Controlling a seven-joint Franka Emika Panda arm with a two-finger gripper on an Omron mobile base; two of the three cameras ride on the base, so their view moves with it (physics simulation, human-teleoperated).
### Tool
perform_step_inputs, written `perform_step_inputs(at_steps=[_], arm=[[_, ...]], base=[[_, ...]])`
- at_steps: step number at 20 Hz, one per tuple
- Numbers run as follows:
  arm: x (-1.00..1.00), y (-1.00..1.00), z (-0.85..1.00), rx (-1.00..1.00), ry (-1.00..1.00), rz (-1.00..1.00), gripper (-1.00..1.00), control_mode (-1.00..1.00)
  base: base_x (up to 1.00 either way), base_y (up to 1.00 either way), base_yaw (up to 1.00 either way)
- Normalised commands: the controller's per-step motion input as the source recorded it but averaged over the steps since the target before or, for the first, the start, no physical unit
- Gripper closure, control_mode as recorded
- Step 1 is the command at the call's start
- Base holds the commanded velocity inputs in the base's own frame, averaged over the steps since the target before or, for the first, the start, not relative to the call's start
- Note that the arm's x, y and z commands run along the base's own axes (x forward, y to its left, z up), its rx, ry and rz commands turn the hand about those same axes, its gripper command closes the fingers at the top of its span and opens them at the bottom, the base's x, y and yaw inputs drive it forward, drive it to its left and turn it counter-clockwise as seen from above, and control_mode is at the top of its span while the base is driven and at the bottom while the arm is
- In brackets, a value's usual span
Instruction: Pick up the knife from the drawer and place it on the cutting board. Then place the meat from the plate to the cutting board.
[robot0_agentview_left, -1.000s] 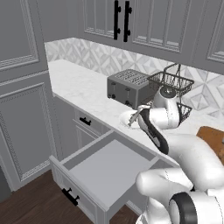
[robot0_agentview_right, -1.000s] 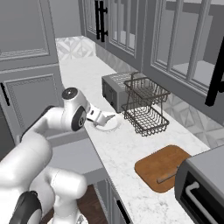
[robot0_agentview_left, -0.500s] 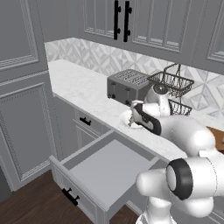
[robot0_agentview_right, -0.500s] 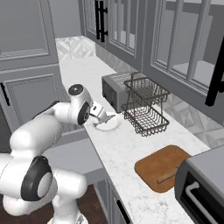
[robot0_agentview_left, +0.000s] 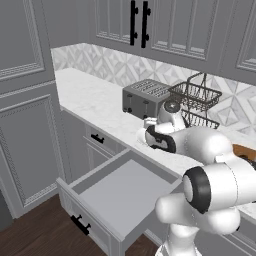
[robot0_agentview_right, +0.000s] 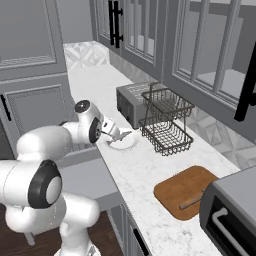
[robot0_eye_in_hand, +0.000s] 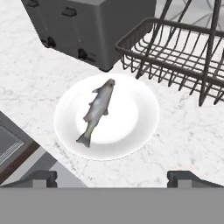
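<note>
The plate (robot0_eye_in_hand: 135, 127) is showing plain white, and the meat (robot0_eye_in_hand: 97, 110) on it is showing silver-grey with darker streaks along its back. The desk (robot0_eye_in_hand: 39, 74) is showing white marble with faint grey veining. The toaster (robot0_eye_in_hand: 87, 26) is showing dark grey with black knobs, and the wire basket (robot0_eye_in_hand: 175, 52) beside it is showing a dark, near-black metal. The cutting board (robot0_agentview_right: 182, 190) is showing reddish-brown wood, and the knife (robot0_agentview_right: 190, 201) on it is showing grey. The drawer (robot0_agentview_left: 115, 192) is showing flat grey inside, with a black bar handle on its front. The backsplash (robot0_agentview_left: 100, 62) is showing a pale grey-and-white diamond pattern. The floor (robot0_agentview_left: 35, 230) is showing dark brown wood.
</note>
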Motion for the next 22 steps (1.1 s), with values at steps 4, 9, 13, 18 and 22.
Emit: perform_step_inputs(at_steps=[4,9,13,18,22], arm=[[0.27,0.13,-0.23,-0.02,-0.02,-0.04,-1.0,-1.0],[0.39,0.0,-0.12,0.04,0.22,0.0,-1.0,-1.0],[0.25,-0.03,-0.13,0.0,0.15,0.0,-1.0,-1.0],[0.2,0.0,-0.27,0.0,0.07,0.0,-1.0,-1.0],[0.2,0.0,-0.36,0.0,0.0,0.0,-1.0,-1.0]], base=[[0.0,0.0,0.0],[0.0,0.0,0.0],[0.0,0.0,0.0],[0.0,0.0,0.0],[0.0,0.0,0.0]])
